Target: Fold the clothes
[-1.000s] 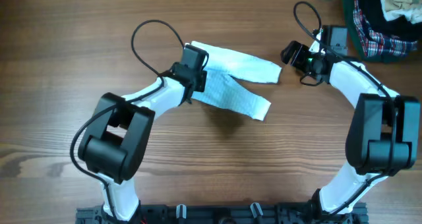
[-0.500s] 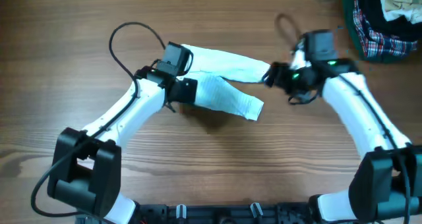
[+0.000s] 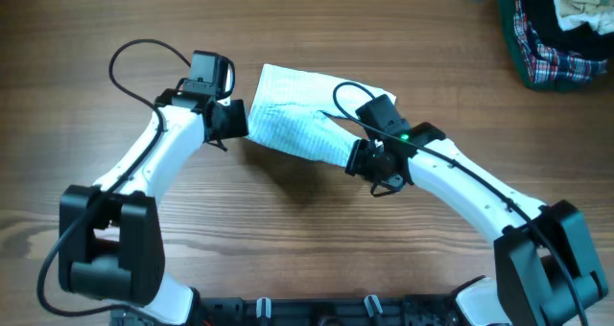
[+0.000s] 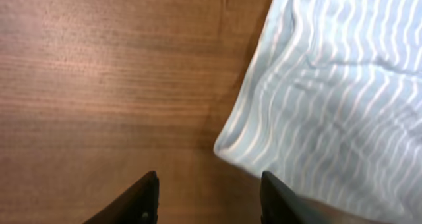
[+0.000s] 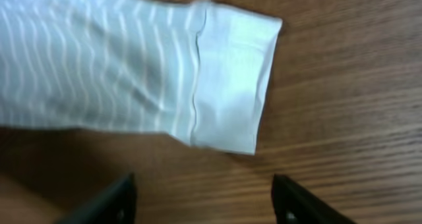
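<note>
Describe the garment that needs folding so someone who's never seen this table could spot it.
On the brown wooden table, look mid-table, between the left end effector and the right end effector. There lies a small, thin, pale blue-and-white striped garment, wrinkled. Unlike the heap of plaid, dark and cream clothes in the far right corner, it lies alone, spread out.

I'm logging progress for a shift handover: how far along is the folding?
Done: little; the striped garment lies wrinkled on the table, no neat fold showing. In hand: nothing held; the left jaws stand open beside its left edge, the right jaws open just short of the trouser-leg cuff. Left: gripping and probably most of the folding.
</note>
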`<state>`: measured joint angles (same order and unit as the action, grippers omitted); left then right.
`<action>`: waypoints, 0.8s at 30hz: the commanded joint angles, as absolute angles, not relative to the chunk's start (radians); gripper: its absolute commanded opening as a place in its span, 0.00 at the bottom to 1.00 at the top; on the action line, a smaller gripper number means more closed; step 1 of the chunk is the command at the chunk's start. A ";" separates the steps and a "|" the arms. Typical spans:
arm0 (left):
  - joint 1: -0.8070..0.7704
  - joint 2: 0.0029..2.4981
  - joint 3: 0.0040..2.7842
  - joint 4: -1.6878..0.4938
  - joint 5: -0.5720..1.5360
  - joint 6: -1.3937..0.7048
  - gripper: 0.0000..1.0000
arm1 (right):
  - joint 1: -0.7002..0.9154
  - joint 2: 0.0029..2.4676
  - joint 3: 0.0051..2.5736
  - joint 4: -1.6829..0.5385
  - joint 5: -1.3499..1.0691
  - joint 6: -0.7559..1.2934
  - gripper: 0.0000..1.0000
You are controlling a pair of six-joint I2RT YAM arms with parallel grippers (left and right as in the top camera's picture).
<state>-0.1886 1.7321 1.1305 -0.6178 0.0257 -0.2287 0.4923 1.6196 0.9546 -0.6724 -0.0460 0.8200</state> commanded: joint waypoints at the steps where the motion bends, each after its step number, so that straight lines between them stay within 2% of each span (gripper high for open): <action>1: -0.186 1.780 1.132 -0.585 0.038 -0.251 0.50 | 0.514 1.633 0.947 -0.643 0.084 0.893 0.62; 9: -0.186 1.829 1.132 -0.515 0.098 -0.243 0.46 | 0.518 1.633 0.939 -0.611 0.125 0.898 0.60; 14: -0.186 1.829 1.132 -0.513 0.138 -0.162 0.38 | 0.518 1.634 0.878 -0.574 0.104 0.919 0.60; 18: -0.186 1.829 1.132 -0.513 0.138 -0.160 0.25 | 0.518 1.634 0.873 -0.561 0.086 0.903 0.59; 24: -0.186 1.865 1.132 -0.511 0.156 -0.111 0.23 | 0.518 1.634 0.872 -0.531 0.074 0.858 0.60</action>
